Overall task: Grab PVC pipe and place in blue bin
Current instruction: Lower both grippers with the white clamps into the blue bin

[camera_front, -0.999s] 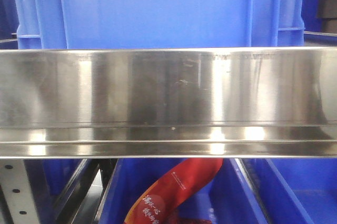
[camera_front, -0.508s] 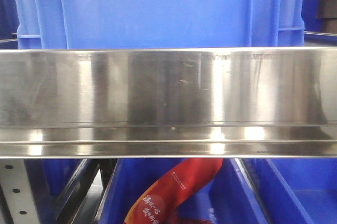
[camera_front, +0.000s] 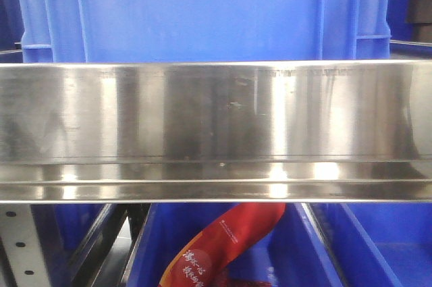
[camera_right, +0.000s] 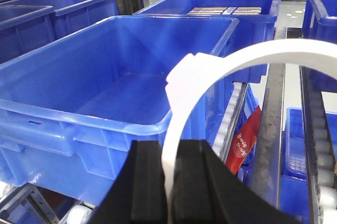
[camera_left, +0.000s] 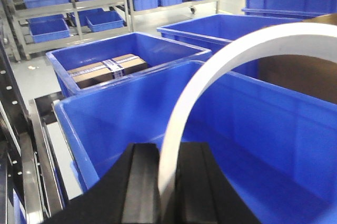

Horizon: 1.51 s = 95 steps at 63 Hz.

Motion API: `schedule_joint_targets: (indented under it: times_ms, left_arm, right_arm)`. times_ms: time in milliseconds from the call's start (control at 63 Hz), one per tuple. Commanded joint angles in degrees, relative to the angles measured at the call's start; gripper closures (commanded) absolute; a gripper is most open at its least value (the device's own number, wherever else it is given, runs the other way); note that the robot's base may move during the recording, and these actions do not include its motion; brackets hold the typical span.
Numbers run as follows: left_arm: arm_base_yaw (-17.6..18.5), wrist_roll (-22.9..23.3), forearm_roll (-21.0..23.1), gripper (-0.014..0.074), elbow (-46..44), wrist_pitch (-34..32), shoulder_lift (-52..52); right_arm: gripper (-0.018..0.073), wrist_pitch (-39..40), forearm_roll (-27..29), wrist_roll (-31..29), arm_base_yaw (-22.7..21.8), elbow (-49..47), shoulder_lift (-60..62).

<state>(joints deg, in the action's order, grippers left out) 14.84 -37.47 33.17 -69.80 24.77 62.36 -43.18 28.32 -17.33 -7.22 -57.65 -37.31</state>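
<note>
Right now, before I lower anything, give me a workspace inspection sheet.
Surface: steel rail across the front view; no table seen.
Job's things: white PVC pipe arching above the blue bin.
Clutter: cardboard box in the neighbouring bin; red packet below the rail.
End effectors: left end effector and right end effector each shut on the pipe.
Cables: nothing seen.
Surroundings: racks holding more bins.

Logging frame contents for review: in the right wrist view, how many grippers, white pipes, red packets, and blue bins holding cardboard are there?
Right gripper: 1
White PVC pipe, clamped in it: 1
Red packet: 1
Blue bin holding cardboard: 1
Total: 4
</note>
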Motion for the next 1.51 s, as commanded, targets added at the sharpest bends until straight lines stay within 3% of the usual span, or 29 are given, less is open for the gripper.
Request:
schedule_joint_targets:
  times_ms: [0,222,555,968,1491]
  left_arm:
    - [0.6,0.0,0.0,0.0708,-1.5,-2.3,2.3]
    - [0.6,-0.7,0.0,0.0708,-6.8,-2.3,8.1]
    - [5.0,-3.4,0.0,0.0708,-12.9,-1.8,14.5]
    - [11.3,-3.5,-3.5,0.0708,-12.9,-6.0,16.1]
    - [11.9,-3.5,-3.9,0.0708,-13.2,-10.4,22.2]
  right_arm:
    - [0.0722,2.3,0.5,-0.2,0.0,-0.1,0.3]
    - [0.0722,6.8,2.8,-0.3,0.0,-0.1,-0.2]
    - [0.0722,10.9,15.6,-11.2,0.0,-0.1,-6.7]
    - [0.0722,11.5,15.9,-14.2,0.0,-1.2,-6.8]
    - [0.0722,13.0,18.9,-16.3,0.0,-1.2,-7.1]
